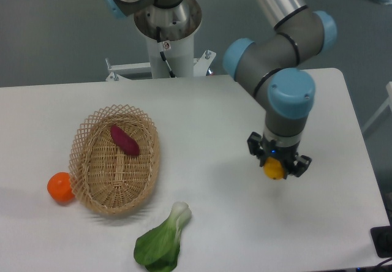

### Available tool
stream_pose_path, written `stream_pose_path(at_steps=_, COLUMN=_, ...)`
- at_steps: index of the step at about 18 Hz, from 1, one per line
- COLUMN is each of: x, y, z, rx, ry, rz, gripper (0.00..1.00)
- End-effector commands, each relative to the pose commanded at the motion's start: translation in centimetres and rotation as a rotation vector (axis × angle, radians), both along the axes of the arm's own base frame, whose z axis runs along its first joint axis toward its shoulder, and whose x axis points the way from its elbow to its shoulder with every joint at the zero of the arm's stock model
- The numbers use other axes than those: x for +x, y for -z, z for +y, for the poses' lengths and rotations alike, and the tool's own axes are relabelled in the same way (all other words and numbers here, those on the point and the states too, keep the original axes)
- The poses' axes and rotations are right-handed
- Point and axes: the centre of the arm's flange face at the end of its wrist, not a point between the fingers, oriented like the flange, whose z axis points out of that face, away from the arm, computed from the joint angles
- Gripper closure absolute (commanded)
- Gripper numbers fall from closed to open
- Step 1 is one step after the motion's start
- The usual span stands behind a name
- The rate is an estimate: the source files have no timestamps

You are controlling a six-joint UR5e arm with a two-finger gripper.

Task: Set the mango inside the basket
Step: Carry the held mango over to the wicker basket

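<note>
We see the mango (274, 169) over the right side of the table (220, 119), held between the fingers of the gripper (277, 165), which are clamped on it. The basket (116, 160) sits well apart on the left, with a sweet potato (124, 140) lying inside. An orange (60, 186) touches its left rim, and a leafy green (162, 246) lies near its lower right.
</note>
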Motion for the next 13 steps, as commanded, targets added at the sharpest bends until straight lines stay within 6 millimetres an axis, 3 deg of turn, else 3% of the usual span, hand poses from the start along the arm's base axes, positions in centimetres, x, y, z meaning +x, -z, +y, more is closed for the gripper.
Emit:
stream_pose_path(at_steps=4, x=6.1, y=-1.7, z=3.6, rx=0.028, ry=0.082, rz=0.006, gripper=0.48)
stream_pose_path(at_steps=10, x=15.8, y=-0.6, z=7.6, rx=0.013, ry=0.195, rz=-0.014, gripper=0.48)
stream_pose_path(at_steps=13, x=19.1, y=0.0, z=8.8, rx=0.010, ry=0.248, rz=-0.025, gripper=0.48)
